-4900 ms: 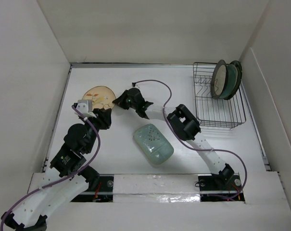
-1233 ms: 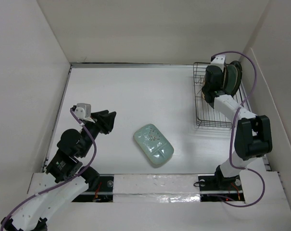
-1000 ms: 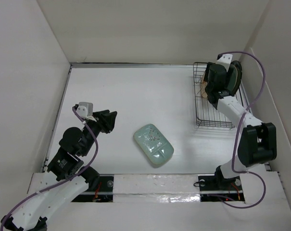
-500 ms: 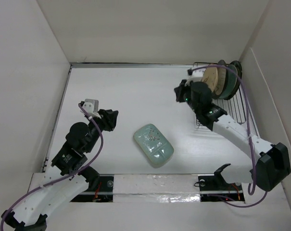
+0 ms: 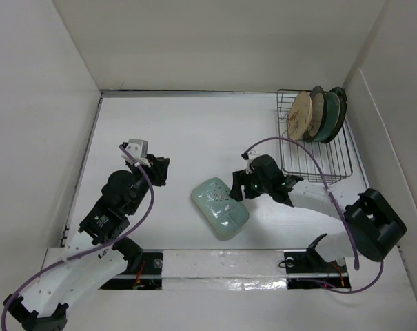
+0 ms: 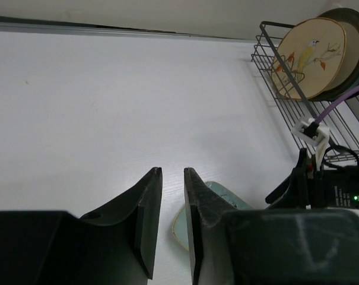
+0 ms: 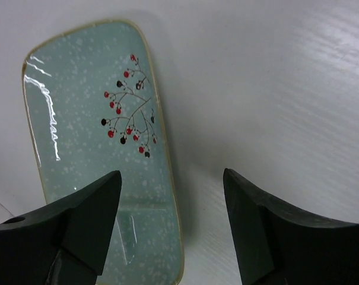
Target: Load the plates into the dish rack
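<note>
1. The right tool (image 7: 172,178) hangs low over the desk (image 5: 194,127) with its fingers spread wide and nothing between them.
2. One of its fingers is above the glazed face of the oblong plate (image 7: 90,119) and the other is above bare desk. The plate's long edge lies in the gap between them. Whether either finger touches the plate cannot be told.
3. The left tool (image 6: 172,175) has its fingers almost together, with only a thin slit between them and nothing in it. It is held above the desk, left of the oblong plate and apart from it, pointing across toward that plate.
4. The oblong plate lies flat and face up on the desk, near the middle, between the two arms and outside the rack (image 5: 317,165). It is pale green and speckled, with a sprig of red and dark berries.
5. The rack sits at the far right of the desk.
6. At the rack's far end the tan plate (image 5: 299,115) stands on edge, leaning. Its printed face, a bird on a branch, shows in the left wrist view.
7. Close behind it three more plates stand on edge: a grey-rimmed one, the teal plate (image 5: 330,118), and a dark-rimmed one at the back.
</note>
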### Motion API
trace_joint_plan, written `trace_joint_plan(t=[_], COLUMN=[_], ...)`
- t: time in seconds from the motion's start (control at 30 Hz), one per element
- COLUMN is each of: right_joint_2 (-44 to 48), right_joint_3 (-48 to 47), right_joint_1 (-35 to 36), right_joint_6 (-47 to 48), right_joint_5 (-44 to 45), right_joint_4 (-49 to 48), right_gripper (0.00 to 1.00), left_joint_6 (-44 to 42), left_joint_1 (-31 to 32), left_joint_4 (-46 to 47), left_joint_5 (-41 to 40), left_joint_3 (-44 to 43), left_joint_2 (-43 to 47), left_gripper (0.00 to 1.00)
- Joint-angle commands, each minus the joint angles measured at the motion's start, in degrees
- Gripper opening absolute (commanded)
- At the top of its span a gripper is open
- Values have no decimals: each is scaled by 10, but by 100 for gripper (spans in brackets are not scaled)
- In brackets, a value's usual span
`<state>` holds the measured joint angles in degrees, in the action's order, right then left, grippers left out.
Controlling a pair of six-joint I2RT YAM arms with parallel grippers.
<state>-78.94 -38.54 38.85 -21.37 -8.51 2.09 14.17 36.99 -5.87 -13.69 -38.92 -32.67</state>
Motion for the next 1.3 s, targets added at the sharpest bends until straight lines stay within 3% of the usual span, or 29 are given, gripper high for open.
trace_joint_plan(t=[0.0,0.23,0.27,0.3,0.43,0.53,0.57,0.73,0.93,1.27], right_joint_2=[-15,-63,-69,-86,-114,-128,-126,-68,18,-88], right_joint_3=[9,35,37,37,40,38,37,2,-150,-487], right_joint_1=[14,14,14,14,9,9,9,3,-2,-80], right_joint_6=[-10,-21,-25,-25,-22,-27,-29,-61,-16,150], right_joint_5=[-40,-87,-106,-114,-115,-136,-130,-104,49,364], right_joint_4=[-45,-99,-110,-125,-153,-176,-176,-190,-99,77], right_gripper=[74,59,51,48,44,18,0,0,0,0], left_joint_6=[-5,-7,-7,-7,-8,-8,-8,-8,-8,-5], left_joint_1=[-3,-3,-3,-3,-3,-3,-3,-3,-3,-3], left_joint_4=[23,25,21,18,24,22,21,18,25,28], left_joint_5=[-15,-19,-19,-16,-22,-20,-19,-12,-4,24], left_joint_3=[-6,-6,-8,-9,-6,-7,-8,-9,-3,-2], left_joint_2=[-2,-15,-18,-22,-15,-16,-16,-4,33,87], left_gripper=[19,31,32,33,35,35,35,36,37,38])
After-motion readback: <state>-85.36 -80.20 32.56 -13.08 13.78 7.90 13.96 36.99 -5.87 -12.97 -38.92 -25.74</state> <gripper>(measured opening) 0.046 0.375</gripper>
